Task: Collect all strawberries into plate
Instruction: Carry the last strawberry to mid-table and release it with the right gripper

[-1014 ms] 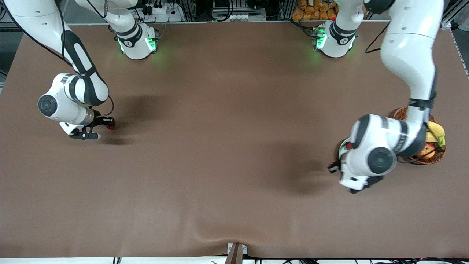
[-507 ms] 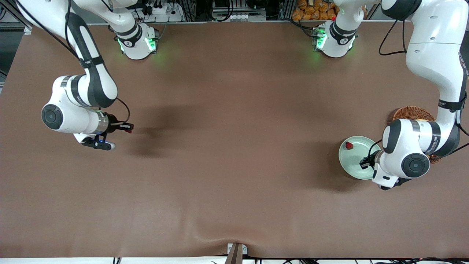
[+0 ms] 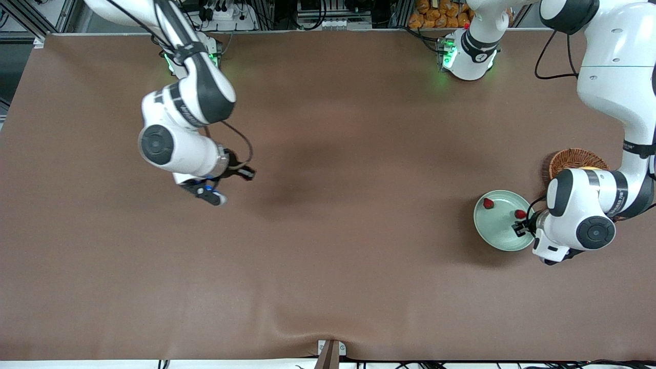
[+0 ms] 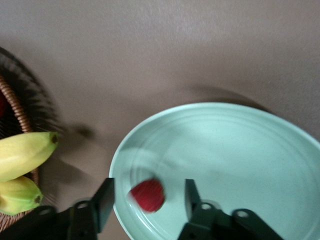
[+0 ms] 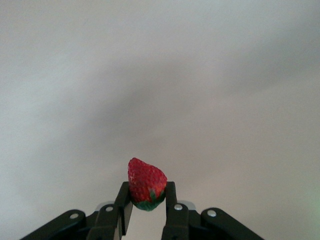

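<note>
Strawberry (image 4: 148,195) near plate (image 4: 260,165) rim

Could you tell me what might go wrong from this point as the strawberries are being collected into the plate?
The strawberry between the left end effector's parted fingers sits near the plate's rim, so it might roll off. The right end effector pinches its strawberry only by the base above the table; it could slip out before reaching the plate.

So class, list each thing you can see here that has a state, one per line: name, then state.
Left gripper: open over plate.
Right gripper: shut on strawberry, above table.
Plate: holds two strawberries.
Basket: holds bananas.
</note>
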### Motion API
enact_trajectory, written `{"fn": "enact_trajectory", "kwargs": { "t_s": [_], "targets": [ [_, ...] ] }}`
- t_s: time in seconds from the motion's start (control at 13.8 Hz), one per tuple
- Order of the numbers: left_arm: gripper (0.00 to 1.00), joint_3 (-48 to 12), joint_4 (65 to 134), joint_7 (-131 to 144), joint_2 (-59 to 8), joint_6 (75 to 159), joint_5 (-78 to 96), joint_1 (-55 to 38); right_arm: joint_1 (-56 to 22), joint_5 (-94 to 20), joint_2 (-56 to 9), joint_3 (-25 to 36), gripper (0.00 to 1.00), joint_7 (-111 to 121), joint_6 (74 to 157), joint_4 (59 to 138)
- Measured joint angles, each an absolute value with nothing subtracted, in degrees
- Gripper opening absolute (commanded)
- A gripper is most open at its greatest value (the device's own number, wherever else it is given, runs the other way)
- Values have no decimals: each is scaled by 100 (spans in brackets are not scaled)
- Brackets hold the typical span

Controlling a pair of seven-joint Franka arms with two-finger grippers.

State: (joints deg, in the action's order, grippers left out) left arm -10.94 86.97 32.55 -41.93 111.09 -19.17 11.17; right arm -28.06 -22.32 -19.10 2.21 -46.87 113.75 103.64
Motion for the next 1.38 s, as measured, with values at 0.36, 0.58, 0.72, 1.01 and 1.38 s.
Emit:
{"fn": "enact_trajectory", "kwargs": {
  "t_s": [0.36, 0.58, 0.72, 1.01, 1.38],
  "targets": [
    [100, -1164, 8578, 3255, -3982, 11291, -1924, 1112, -3653, -2737, -2802, 215, 0, -6376, 12563, 9757],
    [100, -1177, 8524, 3208, -3832, 11303, -1924, 1127, -4193, -2742, -3455, 217, 0, -7252, 13132, 9292],
    [100, -1199, 8527, 3190, -3832, 11332, -1924, 1120, -4416, -2742, -3849, 219, 0, -7643, 13563, 9068],
    [100, -1214, 8532, 3054, -3832, 11340, -1924, 1132, -4695, -2744, -4397, 219, 7, -7787, 14233, 8956],
    [100, -1271, 8523, 3052, -3832, 11426, -1924, 1135, -4768, -2744, -4589, 224, 100, -7909, 14329, 8845]
  ]
}}
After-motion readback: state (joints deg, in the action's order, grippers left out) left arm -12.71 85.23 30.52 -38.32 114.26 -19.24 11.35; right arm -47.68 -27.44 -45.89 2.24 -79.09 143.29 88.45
